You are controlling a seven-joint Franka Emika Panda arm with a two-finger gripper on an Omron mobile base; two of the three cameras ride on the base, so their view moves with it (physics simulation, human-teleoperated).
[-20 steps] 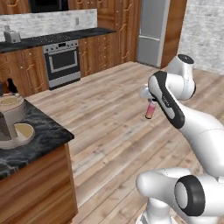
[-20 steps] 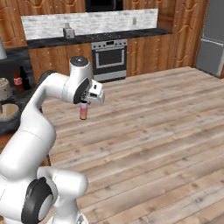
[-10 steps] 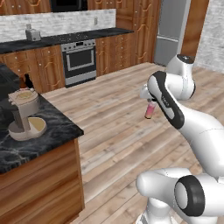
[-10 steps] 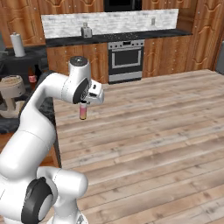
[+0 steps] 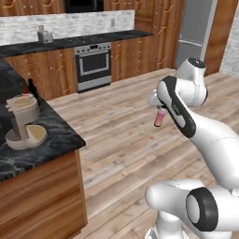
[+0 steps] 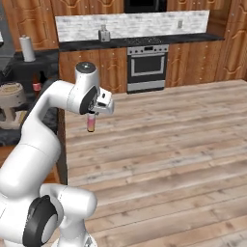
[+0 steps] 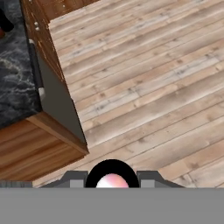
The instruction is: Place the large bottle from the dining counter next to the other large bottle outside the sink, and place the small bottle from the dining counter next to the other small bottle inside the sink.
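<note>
My gripper (image 5: 158,112) hangs in mid-air over the wooden floor, shut on the small bottle (image 5: 158,119), pale pink and hanging below the fingers. The right base view has the same small bottle (image 6: 90,123) under the gripper (image 6: 90,115), beside the corner of a black marble counter (image 6: 14,135). Looking down from the hand, the small bottle's rounded top (image 7: 112,179) sits between the fingertips, above bare floorboards. A slim dark bottle (image 5: 31,87) with a red label stands far back on that counter (image 5: 51,135); I cannot tell which large bottle it is.
A beige appliance (image 5: 21,122) stands on the counter near its corner. A steel oven (image 5: 93,65) sits in the back wall of wooden cabinets, a grey fridge (image 5: 196,30) to its right. A paper towel roll (image 6: 27,48) stands at the back left. Open wooden floor (image 6: 169,144) spreads right.
The whole picture has slid right, so the base has turned left; counter, oven and cabinets shifted with it. The arm keeps the same pose with the small bottle held.
</note>
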